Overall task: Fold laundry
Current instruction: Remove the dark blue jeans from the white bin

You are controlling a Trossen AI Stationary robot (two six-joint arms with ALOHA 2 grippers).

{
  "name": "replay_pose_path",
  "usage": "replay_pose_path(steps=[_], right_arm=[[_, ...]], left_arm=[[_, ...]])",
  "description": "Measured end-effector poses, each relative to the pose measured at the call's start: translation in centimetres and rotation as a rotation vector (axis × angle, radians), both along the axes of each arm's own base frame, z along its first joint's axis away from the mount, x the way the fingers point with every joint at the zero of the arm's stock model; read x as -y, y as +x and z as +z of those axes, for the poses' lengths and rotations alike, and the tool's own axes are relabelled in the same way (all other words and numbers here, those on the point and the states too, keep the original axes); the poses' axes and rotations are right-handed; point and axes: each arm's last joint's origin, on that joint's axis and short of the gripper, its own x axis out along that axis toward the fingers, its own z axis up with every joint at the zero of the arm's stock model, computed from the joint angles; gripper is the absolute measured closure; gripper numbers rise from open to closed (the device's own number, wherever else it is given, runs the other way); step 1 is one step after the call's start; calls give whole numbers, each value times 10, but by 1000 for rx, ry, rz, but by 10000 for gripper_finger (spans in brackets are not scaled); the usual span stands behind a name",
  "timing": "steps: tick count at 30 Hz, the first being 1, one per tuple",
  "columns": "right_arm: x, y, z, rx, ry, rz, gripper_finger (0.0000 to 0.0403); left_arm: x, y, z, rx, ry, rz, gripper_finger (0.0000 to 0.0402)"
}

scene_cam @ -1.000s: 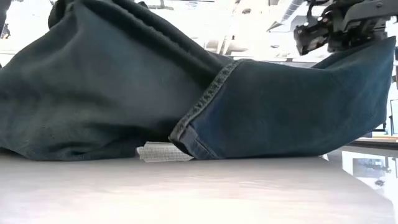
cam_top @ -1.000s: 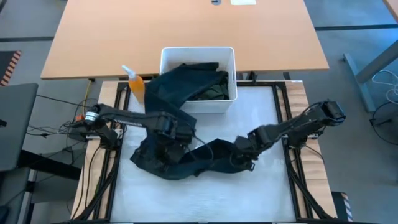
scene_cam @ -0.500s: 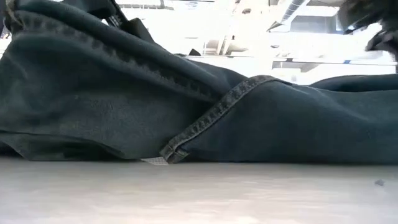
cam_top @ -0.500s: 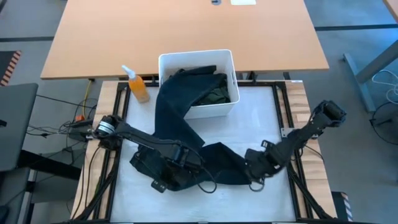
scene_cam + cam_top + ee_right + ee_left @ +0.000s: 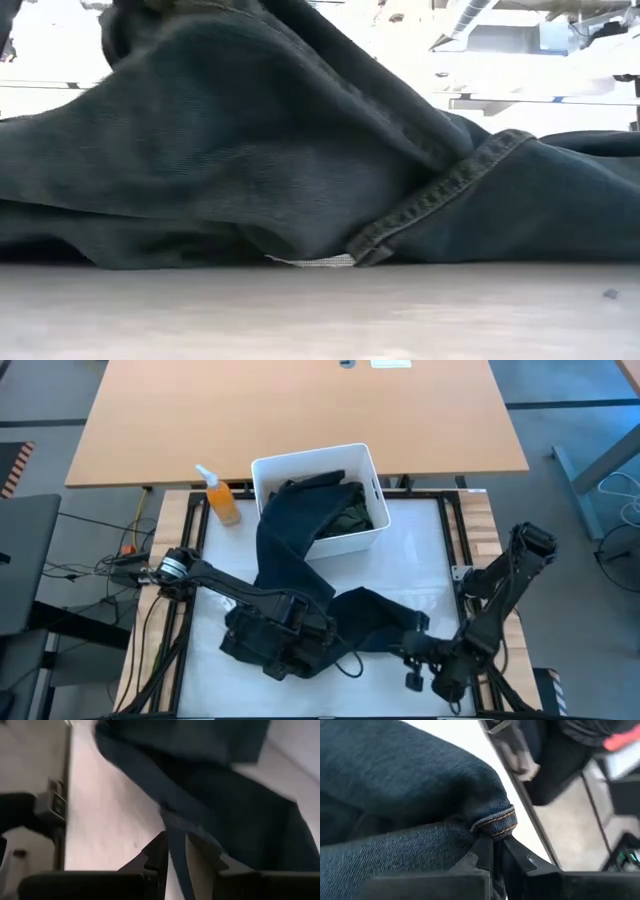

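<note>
Denim trousers trail from bin; wrist views alone show left claw clamped on hem, right claw part open by fold.

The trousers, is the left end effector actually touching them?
Touching. In the left wrist view the left end effector has its fingers pinched shut on the stitched hem of the trousers.

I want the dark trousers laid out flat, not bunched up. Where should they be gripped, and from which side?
Best at the waistband edge, probably. The left tool is shut on the stitched hem of the trousers, and the right tool is part open by a fabric edge at the table's near side. One leg trails into the white bin, so coming from the near edge and pulling away from the bin should draw it out.
</note>
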Motion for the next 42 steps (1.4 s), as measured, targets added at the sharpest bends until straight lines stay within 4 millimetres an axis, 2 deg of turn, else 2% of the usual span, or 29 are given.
replay_pose_path(steps=[6, 10, 15, 19, 23, 26, 30, 33, 37, 42], right_arm=[[-4, 7, -10, 31, -88, -4, 310], [-2, 20, -23, 3, -133, -32, 310], [4, 43, -31, 22, -191, -59, 310], [27, 71, -22, 122, -198, -191, 310], [64, 100, -10, 156, -179, -278, 305], [97, 122, -6, 165, -123, -325, 287], [137, 143, 0, 205, -61, -343, 243], [155, 155, 10, 283, -31, -265, 199], [163, 165, 25, 426, -22, -162, 149], [169, 171, 44, 520, -156, -119, 134]], left_arm=[[-6, -2, 9, 16, 72, 64, 335], [-10, -8, 33, -5, 134, 89, 289], [-17, -21, 76, -55, 253, 130, 258], [-24, -33, 108, -54, 399, 196, 254], [-30, -56, 130, 1, 544, 254, 257], [-34, -81, 138, 37, 596, 313, 259], [-40, -118, 136, 104, 590, 456, 260], [-43, -146, 122, 173, 517, 577, 260], [-45, -177, 89, 220, 382, 680, 260], [-49, -202, 38, 293, 265, 762, 260]])
